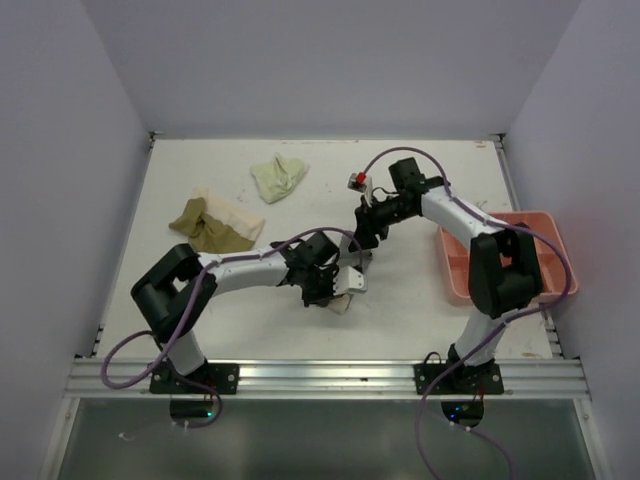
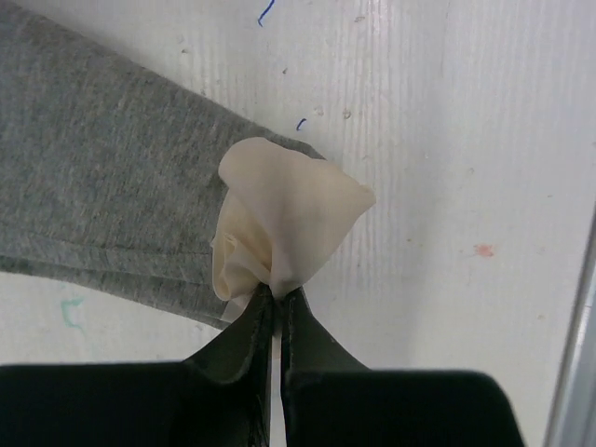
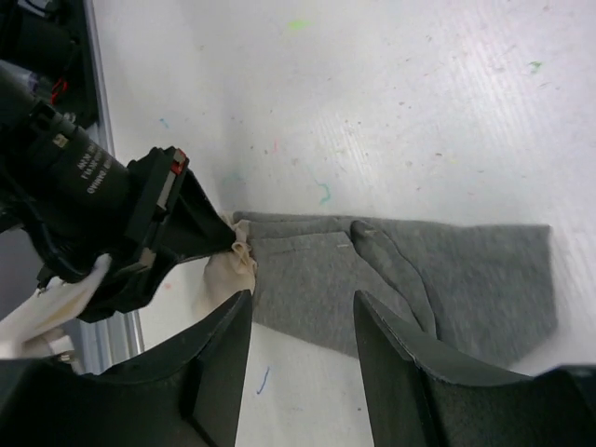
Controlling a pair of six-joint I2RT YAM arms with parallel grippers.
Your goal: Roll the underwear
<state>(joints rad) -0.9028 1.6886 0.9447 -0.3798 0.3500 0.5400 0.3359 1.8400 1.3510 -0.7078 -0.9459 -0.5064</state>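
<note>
Grey underwear: lay spread flat near the middle of the bench, between the two arms, with a narrow fold ridged across it.
Cream cloth: stood bunched at the grey underwear's edge, touching it; could not tell whether joined to it or separate.
Left tool: was clamped on the lower tip of the cream cloth, fingers nearly meeting, cloth puffed out above them.
Right tool: hung over the grey underwear with fingers apart, gripped nothing; one finger was near the cream cloth.
Other underwear: pale yellow-green garment lay crumpled toward the far edge; olive-tan garment and cream garment lay touching at far left, well apart from both tools.
Tray: salmon-pink, sat at the bench's right edge, partly hidden behind the right arm.
</note>
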